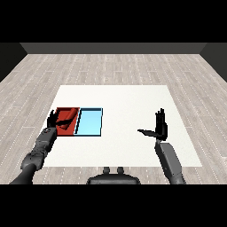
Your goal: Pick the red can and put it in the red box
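The red can (pixel 66 118) lies on its side, slanted, inside the red tray (pixel 72 130) at the table's left. My left hand (pixel 53 119) is at the tray's left edge, right beside the can, its fingers pointing up and straight. I cannot tell whether the hand touches the can. My right hand (pixel 161 127) hovers over the table's right half, far from both trays, open with fingers upright and thumb stretched to the left. It holds nothing.
The light blue tray (pixel 90 122) lies directly to the right of the red tray, the two touching side by side. The white table (pixel 124 102) stretches between the trays and my right hand.
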Available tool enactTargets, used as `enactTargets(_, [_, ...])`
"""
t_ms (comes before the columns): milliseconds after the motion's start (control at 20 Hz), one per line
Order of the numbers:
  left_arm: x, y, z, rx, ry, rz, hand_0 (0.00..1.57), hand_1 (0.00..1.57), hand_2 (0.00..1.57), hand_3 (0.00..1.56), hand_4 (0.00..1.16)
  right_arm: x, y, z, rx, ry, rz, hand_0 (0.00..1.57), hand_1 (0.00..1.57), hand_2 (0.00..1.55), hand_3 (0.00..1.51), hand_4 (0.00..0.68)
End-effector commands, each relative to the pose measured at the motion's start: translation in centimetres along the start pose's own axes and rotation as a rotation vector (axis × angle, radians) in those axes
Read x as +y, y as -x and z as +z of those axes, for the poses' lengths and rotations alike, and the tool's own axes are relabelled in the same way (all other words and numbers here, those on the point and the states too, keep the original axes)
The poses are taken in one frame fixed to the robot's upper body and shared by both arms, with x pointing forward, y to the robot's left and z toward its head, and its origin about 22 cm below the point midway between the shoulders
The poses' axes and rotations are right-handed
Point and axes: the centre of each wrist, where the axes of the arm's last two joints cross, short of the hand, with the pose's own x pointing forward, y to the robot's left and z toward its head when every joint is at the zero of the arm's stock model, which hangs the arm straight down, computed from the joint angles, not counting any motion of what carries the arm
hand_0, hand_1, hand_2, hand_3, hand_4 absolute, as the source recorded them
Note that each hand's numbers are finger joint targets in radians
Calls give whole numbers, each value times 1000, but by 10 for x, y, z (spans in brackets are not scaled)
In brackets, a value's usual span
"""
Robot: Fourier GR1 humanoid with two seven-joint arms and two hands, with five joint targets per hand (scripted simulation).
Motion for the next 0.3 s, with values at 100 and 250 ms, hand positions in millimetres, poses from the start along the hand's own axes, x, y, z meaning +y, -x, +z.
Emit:
enactTargets(100, [1, -50, -10, -301, 96, 261, 223, 223, 0, 0, 0, 0, -10, 5, -37, -82, -14, 0, 0, 0, 0, 0])
enactTargets(250, [-17, -29, 6, -410, 194, 364, 0, 0, 0, 0, 0, 16, -13, 3, -51, -94, -49, 0, 0, 0, 0, 0])
